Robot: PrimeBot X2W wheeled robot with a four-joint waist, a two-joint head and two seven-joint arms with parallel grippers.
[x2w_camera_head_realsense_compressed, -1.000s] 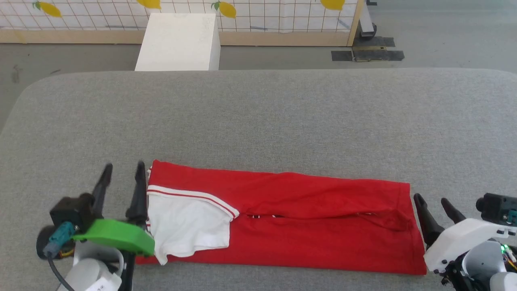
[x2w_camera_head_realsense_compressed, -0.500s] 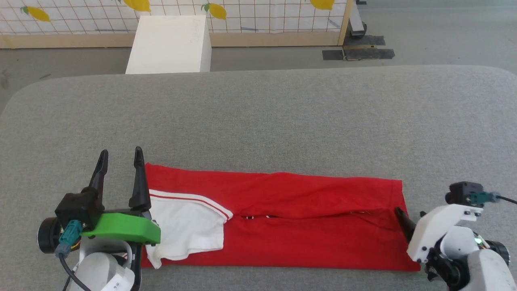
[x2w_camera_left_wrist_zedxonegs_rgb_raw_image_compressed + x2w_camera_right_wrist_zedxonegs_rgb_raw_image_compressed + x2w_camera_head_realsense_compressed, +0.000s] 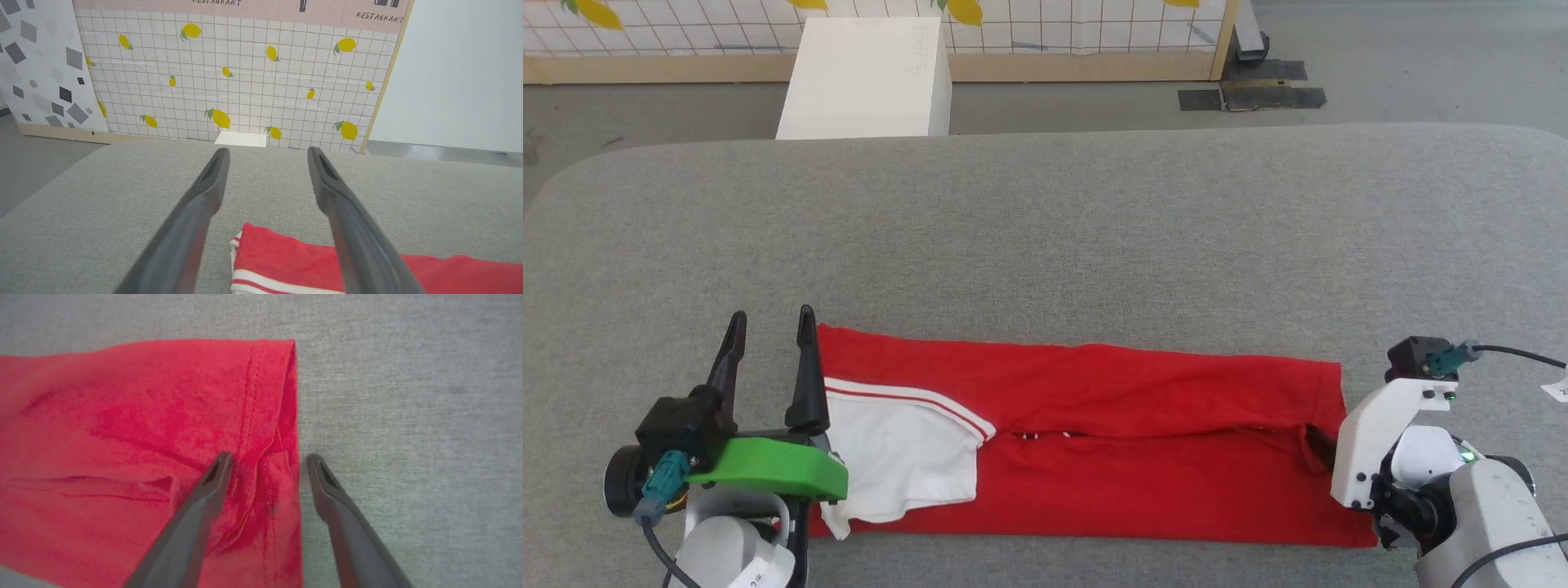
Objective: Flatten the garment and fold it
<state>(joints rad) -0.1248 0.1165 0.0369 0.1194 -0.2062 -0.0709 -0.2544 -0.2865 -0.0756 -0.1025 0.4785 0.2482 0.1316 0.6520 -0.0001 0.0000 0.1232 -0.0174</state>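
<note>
The garment (image 3: 1094,433) is lying folded on the grey pad (image 3: 1045,229); soft and limp, it is probably wanting pinching at the hem (image 3: 286,416). The left gripper (image 3: 772,313) is gaping beside its sleeve (image 3: 903,457); the right gripper (image 3: 269,456) is straddling the hem, wide.

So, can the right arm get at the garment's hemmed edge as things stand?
Probably yes: the right end effector is open and straddles that edge, one finger over the red garment, the other over the grey surface, with nothing in between.
</note>
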